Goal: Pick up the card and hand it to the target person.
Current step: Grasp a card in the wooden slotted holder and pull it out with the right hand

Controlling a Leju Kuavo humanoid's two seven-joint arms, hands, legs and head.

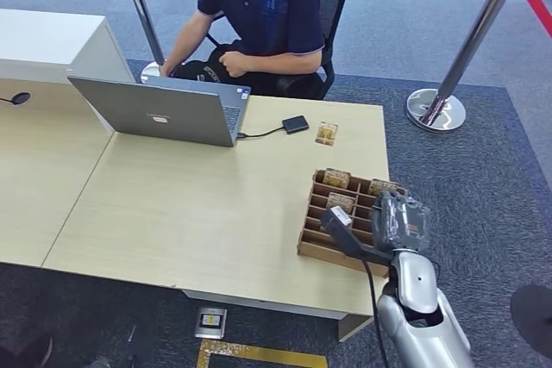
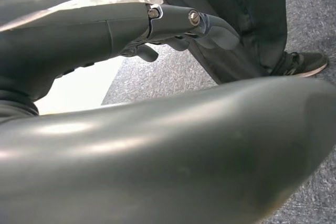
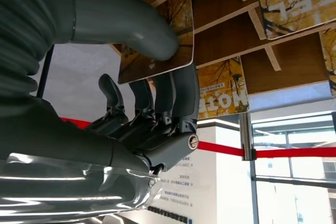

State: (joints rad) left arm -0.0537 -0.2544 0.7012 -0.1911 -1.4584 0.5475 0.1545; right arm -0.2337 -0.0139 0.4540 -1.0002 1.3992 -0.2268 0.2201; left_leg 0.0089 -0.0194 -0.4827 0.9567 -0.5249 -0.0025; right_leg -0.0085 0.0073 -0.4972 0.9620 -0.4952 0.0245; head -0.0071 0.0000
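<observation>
Right hand [image 3: 158, 103] is pinching a card [image 3: 174, 30]: thumb on one face, fingers [image 3: 184, 90] on the other, right at the card's edge. In the head view that hand [image 1: 400, 221] sits over the near-right corner of the tray [image 1: 312, 243], a wooden rack with slots, more cards [image 1: 336, 178] standing in the far ones. We can't tell from the wrist view if the card is clear of its slot yet or only part lifted; it looks close to the dividers.

Left hand [image 2: 186, 24] hangs low beside the body, fingers curled loosely, nothing in them as far as we see.

Outward: the tray is at the right end of the table [image 1: 195, 204]. One loose card [image 1: 326, 133] lies flat beyond it, next to a small black box [image 1: 296, 124] cabled to the laptop [image 1: 163, 109]. The person [image 1: 260, 15] sits behind the far edge, behind the laptop, hands down near their lap.

Step, as we read it: the pick, grip made, lift under way or about to start.

Next move needs a straight pull out of the slot so the card doesn't catch on a divider, then a long reach across the table, up and left toward the person, passing over the loose card and cable. The grip is near the edge, so slip is the risk.
</observation>
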